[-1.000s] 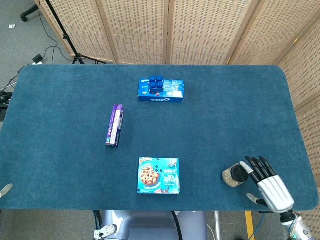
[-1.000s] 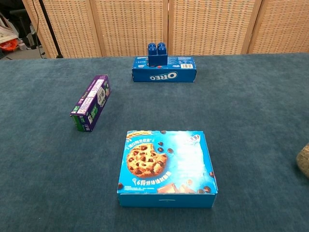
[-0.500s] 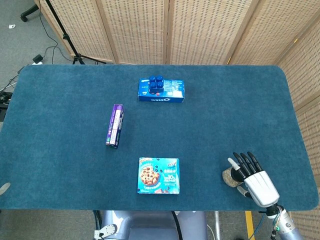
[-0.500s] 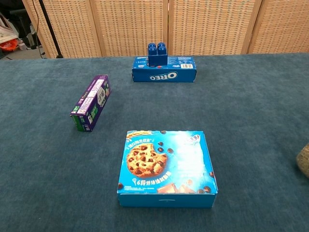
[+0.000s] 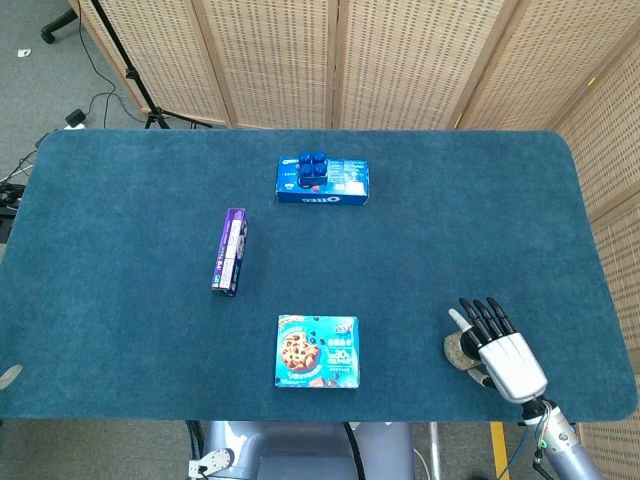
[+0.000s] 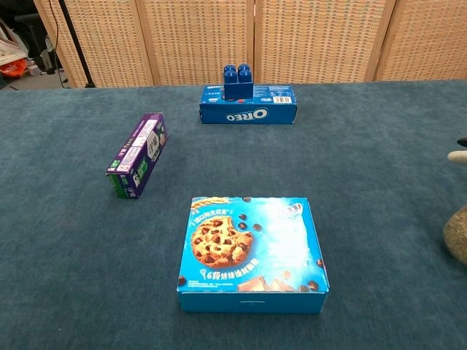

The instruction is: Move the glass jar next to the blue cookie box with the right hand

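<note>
The glass jar (image 5: 457,351) stands near the table's front right; only its left part shows in the head view, and its edge (image 6: 458,234) shows at the right border of the chest view. My right hand (image 5: 497,345) lies over the jar's right side with its fingers stretched out and apart, thumb by the jar's near side, nothing gripped. One fingertip (image 6: 460,155) pokes into the chest view. The light-blue chocolate-chip cookie box (image 5: 317,351) (image 6: 252,251) lies flat to the jar's left, well apart from it. A pale sliver at the front left table edge may be my left hand (image 5: 8,376).
A dark-blue Oreo box (image 5: 323,182) (image 6: 248,114) with a blue block (image 5: 313,168) on top sits at the back centre. A purple carton (image 5: 230,250) (image 6: 136,154) lies left of centre. Bare blue cloth (image 5: 410,290) separates the jar and the cookie box. Wicker screens stand behind.
My right hand has slid left and away from the front edge, from beside the jar to over it. A fingertip has come into the chest view. The jar stays put.
</note>
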`<state>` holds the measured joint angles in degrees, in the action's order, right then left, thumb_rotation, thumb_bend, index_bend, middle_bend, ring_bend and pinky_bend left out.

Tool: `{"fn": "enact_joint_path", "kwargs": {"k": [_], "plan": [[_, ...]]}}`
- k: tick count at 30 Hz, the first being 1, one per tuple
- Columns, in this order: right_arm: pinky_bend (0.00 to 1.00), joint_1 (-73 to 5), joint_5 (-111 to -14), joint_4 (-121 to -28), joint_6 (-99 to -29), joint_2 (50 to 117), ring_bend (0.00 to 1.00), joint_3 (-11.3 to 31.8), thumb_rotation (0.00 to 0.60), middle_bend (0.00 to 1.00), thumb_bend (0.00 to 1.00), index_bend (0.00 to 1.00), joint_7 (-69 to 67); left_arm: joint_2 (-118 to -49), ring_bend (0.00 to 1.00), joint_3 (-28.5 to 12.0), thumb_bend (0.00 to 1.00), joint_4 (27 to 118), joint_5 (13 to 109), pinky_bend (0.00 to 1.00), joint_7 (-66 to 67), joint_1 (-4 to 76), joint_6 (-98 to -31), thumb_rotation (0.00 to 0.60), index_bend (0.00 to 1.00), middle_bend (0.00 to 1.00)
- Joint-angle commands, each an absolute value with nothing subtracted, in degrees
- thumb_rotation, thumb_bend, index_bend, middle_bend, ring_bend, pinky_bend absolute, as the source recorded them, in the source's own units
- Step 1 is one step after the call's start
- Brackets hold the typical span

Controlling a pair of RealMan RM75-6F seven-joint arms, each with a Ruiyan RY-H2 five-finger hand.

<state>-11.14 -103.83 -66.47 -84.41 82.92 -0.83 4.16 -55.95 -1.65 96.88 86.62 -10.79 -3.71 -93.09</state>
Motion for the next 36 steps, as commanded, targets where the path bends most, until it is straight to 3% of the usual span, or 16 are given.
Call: {"fn": "enact_joint_path", "kwargs": {"k": [1, 18, 36], "plan": [[0.0, -12.39, -102.01, -67.34, -82.32, 83.11, 0.0, 0.31, 0.6, 0.0, 0.0, 0.0, 5.49, -55.91, 0.0, -1.76, 0.0, 96.88, 86.36, 0.0, -10.91, -3.69, -93.0, 0.6, 0.0, 0.0], [0.0, -17.67, -95.44, -70.18, -75.25, 84.52, 0.0, 5.05, 0.6, 0.0, 0.0, 0.0, 11.77, -56.01, 0.0, -2.11, 0.0, 97.17, 85.29, 0.0, -10.09, -3.33, -92.05, 0.6, 0.0, 0.0], [0.0, -21.76, -89.28, -60.97, -70.34, 85.84, 0.0, 8.1, 0.6, 0.0, 0.0, 0.0, 19.19, -56.14, 0.0, -2.23, 0.0, 97.47, 84.94, 0.0, -9.49, -3.49, -92.18, 0.6, 0.0, 0.0]]}}
